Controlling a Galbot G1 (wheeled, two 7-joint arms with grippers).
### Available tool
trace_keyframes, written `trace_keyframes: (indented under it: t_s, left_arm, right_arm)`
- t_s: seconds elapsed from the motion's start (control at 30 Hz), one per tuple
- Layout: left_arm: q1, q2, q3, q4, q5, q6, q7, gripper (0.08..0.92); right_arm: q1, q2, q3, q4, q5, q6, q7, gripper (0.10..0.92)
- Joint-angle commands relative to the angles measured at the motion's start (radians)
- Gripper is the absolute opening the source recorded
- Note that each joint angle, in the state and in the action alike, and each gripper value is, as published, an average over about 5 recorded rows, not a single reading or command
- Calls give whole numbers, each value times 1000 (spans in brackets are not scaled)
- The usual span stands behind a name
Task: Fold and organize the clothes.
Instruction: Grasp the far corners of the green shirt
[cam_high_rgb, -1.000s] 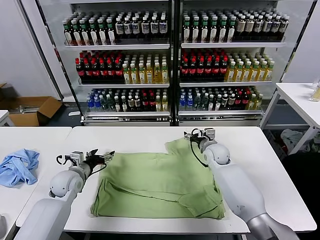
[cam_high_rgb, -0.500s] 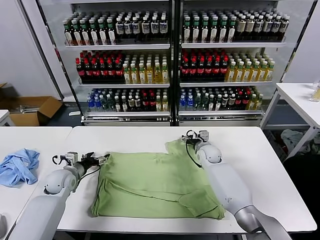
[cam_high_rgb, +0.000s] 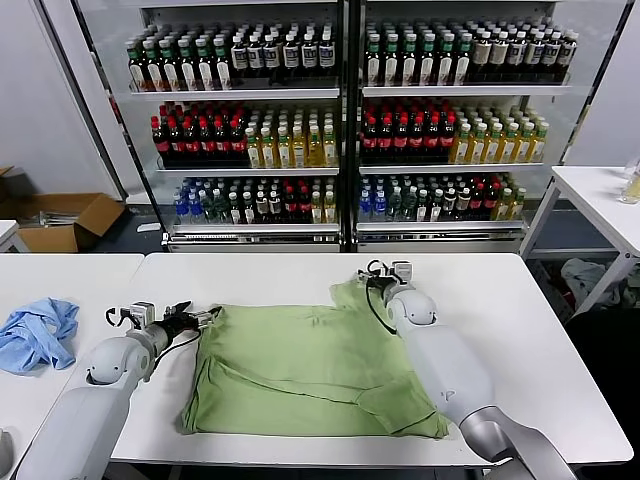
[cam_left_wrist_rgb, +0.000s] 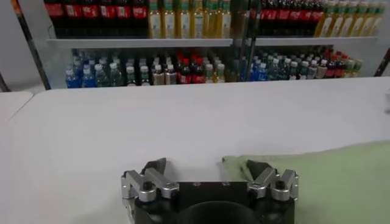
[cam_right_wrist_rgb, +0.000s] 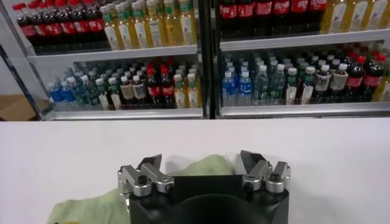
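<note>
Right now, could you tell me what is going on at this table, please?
A two-armed robot is working on a light green shirt spread on the white table. Its left end effector is open at the shirt's far left corner, one finger over the cloth. Its right end effector is open at the far right corner, over a raised bit of fabric. Neither has closed on the shirt yet. A blue garment lies on the neighbouring table.

Blue garment (cam_high_rgb: 38, 333) crumpled on left table (cam_high_rgb: 60, 275); bottle shelves (cam_high_rgb: 340, 120) behind; cardboard box (cam_high_rgb: 60, 222) on floor.
</note>
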Motion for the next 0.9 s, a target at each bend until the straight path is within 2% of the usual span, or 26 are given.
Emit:
trace_keyframes:
  t_s: [0.03,0.17,0.5,0.7,0.8,0.9]
  left_arm:
    - [-2,-3,4,14,4,-10,23,822]
    - [8,-4,2,6,4,-10,28,771]
    - [25,-18,-2,-4,6,-16,39,481]
    - [23,-23,0,-4,5,-19,43,308]
    - [19,-25,3,-5,1,-23,50,221]
    - [15,-25,5,-11,-9,-27,51,141]
  right_arm:
    - [0,6,-2,-14,3,-8,-2,798]
    - [-11,-4,-7,16,18,-33,19,698]
    - [-42,-37,-12,78,35,-67,45,403]
    - [-45,-40,-12,82,33,-34,25,230]
    - [-45,-39,-11,86,33,-13,11,149]
    - [-46,-42,-9,104,36,-4,5,108]
